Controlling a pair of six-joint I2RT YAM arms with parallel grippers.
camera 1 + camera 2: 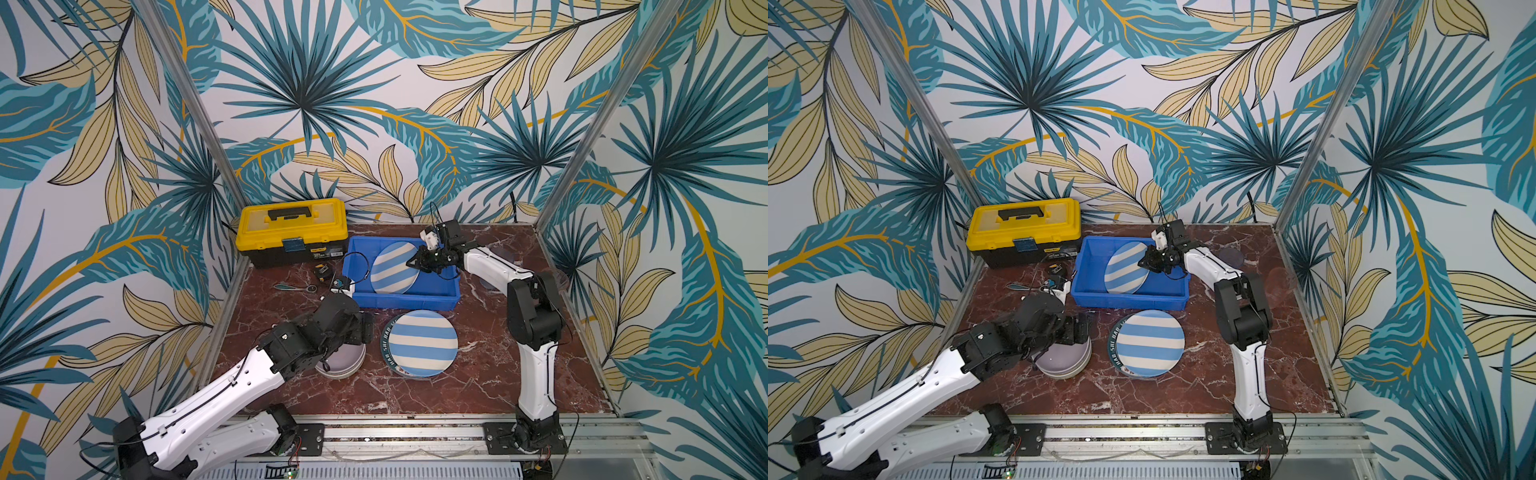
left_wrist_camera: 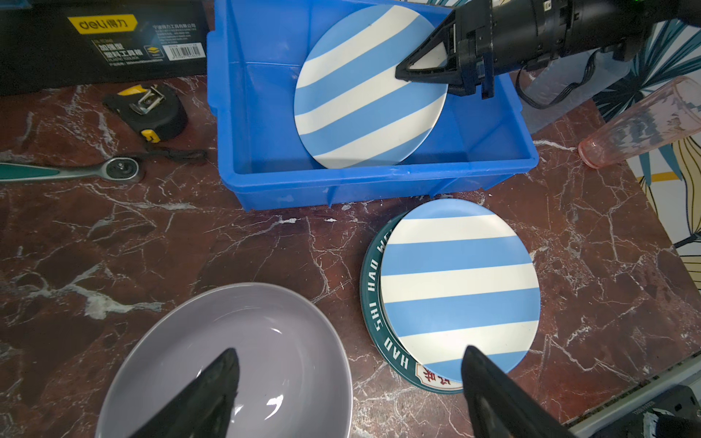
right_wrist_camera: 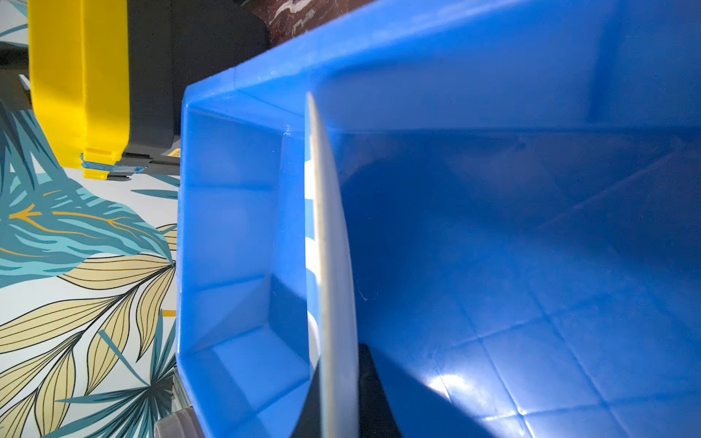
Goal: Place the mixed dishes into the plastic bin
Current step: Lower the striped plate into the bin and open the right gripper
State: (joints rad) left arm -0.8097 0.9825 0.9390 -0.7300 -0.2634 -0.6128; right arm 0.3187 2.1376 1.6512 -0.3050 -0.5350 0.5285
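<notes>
— Left gripper [image 2: 349,350] spreads its fingers [image 2: 212,386] wide, holding nothing; purple bowl [image 2: 265,341] sits just under it.
— And right gripper [image 2: 402,72]?
— Squeezed tight on a striped plate [image 2: 360,102], tilted inside the blue bin [image 2: 379,175].

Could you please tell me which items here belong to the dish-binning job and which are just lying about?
Job: blue bin; striped plate in the right gripper, tilted inside the bin; second striped plate atop the green-rimmed plate; lavender bowl; pink tumbler.
Lying about: yellow toolbox; tape measure; ratchet wrench.
</notes>
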